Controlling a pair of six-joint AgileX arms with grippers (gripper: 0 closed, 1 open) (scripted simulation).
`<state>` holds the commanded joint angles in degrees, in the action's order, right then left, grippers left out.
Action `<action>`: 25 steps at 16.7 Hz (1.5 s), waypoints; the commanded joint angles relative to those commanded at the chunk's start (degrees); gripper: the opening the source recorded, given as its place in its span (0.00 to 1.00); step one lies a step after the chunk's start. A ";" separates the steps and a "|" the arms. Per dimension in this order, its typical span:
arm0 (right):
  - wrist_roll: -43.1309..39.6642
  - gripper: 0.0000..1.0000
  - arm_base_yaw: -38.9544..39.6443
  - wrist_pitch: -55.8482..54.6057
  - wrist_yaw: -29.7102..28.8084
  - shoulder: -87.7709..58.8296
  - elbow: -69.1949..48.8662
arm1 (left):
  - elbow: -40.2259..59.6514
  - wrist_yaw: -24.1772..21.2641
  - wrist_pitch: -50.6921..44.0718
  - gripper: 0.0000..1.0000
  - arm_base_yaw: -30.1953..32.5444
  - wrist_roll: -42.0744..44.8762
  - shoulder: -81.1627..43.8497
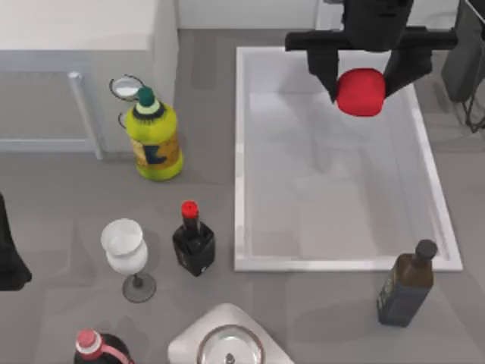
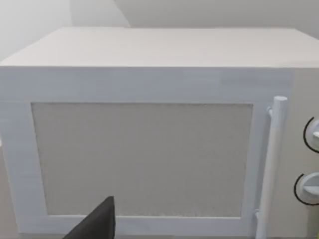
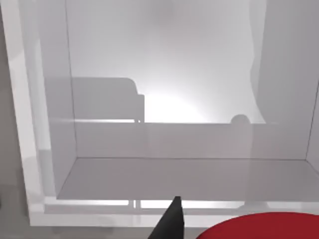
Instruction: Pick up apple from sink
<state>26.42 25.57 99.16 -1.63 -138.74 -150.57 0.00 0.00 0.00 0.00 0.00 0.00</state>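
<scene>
Right gripper (image 1: 361,89) clamped on the small bright-red rounded apple (image 1: 361,92), dark fingers pressed against both sides of it. Looks lifted clear of the floor of the big white rectangular sink (image 1: 241,152), hanging over the far end of the basin, toward the top view's upper right. In the right wrist view, red curve of the apple (image 3: 259,228) right up close by one dark finger, pale smooth sink floor (image 3: 164,99) well below with nothing lying in it.

So, pretty much done as far as the pick goes: grab made, fruit off the bottom. Only thing left, probably, a bit more lift to clear the raised rim and a steady hold. Grip seems centred, so no obvious slip risk, though hard to judge how tight.

Left gripper (image 1: 9,262) parked at the top view's left edge, well apart from the sink; can't tell its fingers. Left wrist view just pointed at a white boxy microwave (image 2: 149,134).

Around on the grey counter (image 1: 204,91): yellow-green bottle (image 1: 154,140), small dark red-capped bottle (image 1: 193,243), clear wine glass (image 1: 127,254), dark brown bottle (image 1: 408,284) near the sink's corner.
</scene>
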 joint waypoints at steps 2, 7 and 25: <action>-0.01 0.00 0.13 -0.21 0.03 0.06 0.24 | 0.00 0.00 0.00 1.00 0.00 0.00 0.00; -6.97 0.00 -6.90 -4.26 0.41 5.99 9.93 | 0.00 0.00 0.00 1.00 0.00 0.00 0.00; -27.71 0.00 -27.77 -19.81 1.48 22.42 45.39 | 0.00 0.00 0.00 1.00 0.00 0.00 0.00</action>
<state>-1.29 -2.21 79.35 -0.15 -116.32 -105.17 0.00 0.00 0.00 0.00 0.00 0.00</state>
